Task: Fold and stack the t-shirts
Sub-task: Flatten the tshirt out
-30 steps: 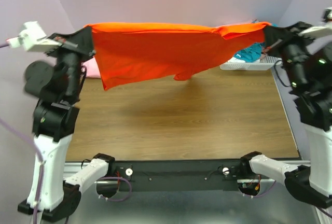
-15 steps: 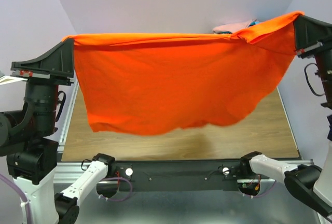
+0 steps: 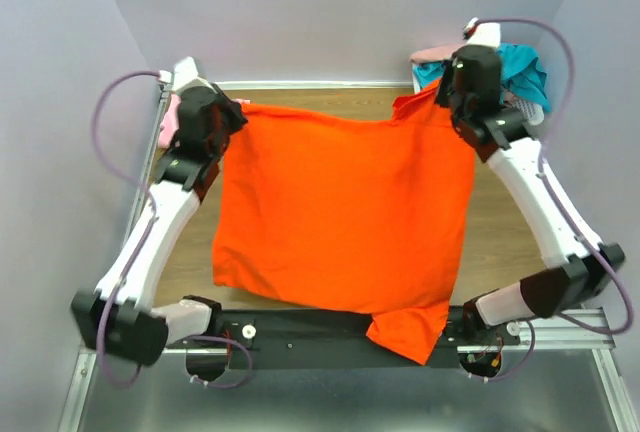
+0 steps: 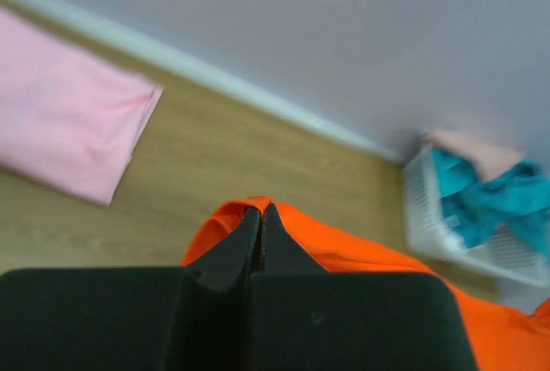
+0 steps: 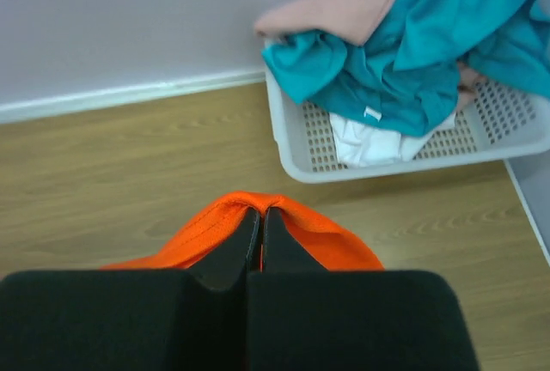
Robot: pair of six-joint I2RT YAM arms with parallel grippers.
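Your left hand (image 4: 260, 209) is clenched on the far left corner of the orange t-shirt (image 3: 340, 217). Your right hand (image 5: 260, 211) is clenched on its far right corner. In both wrist views a fold of orange cloth sits pinched between the closed fingers.

From above, the shirt hangs spread above the worktop (image 5: 112, 173) between your two arms. Its far edge runs from hand to hand near the back wall. Its near edge reaches the front rail (image 3: 300, 327), and one flap hangs over that rail on the right side.

A pink t-shirt (image 4: 64, 135) lies flat on the worktop beyond your left hand, apart from the orange one. At the far right corner a white mesh basket (image 5: 412, 161) holds a teal t-shirt (image 5: 412, 53) and a peach-pink t-shirt (image 5: 344, 10) bunched together. Some white cloth (image 5: 361, 143) shows beneath the teal.
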